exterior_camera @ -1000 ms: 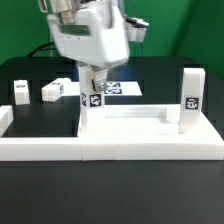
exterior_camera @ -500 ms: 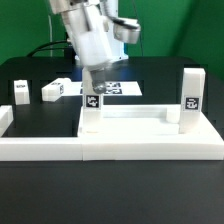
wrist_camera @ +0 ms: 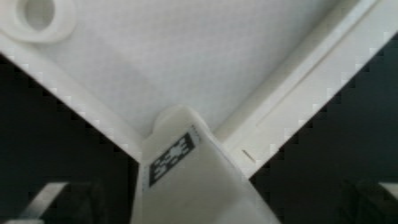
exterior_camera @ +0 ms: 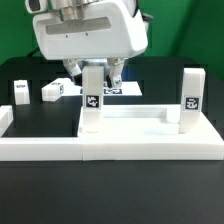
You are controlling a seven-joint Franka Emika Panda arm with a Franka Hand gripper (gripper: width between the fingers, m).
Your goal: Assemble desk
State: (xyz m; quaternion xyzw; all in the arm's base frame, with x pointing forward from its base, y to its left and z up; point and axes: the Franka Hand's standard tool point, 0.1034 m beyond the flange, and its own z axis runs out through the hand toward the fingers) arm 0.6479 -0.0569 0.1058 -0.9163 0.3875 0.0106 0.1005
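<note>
We had two of four up: one leg (exterior_camera: 92, 108) and a second leg (exterior_camera: 190, 100) stood on corners of the top (exterior_camera: 150, 135), flat on the table (exterior_camera: 110, 190); gripper (exterior_camera: 96, 72) spread, straddling the first, clear of it; two loose legs (exterior_camera: 21, 91) (exterior_camera: 56, 89) lay aside, left to fit.

No legible words, brands or numbers. Only unreadable black-and-white square tags: on centre upright leg (exterior_camera: 91, 100), right upright leg (exterior_camera: 190, 102), far-left lying leg (exterior_camera: 22, 91), neighbouring lying leg (exterior_camera: 57, 89), and marker board (exterior_camera: 130, 90) at centre rear.
</note>
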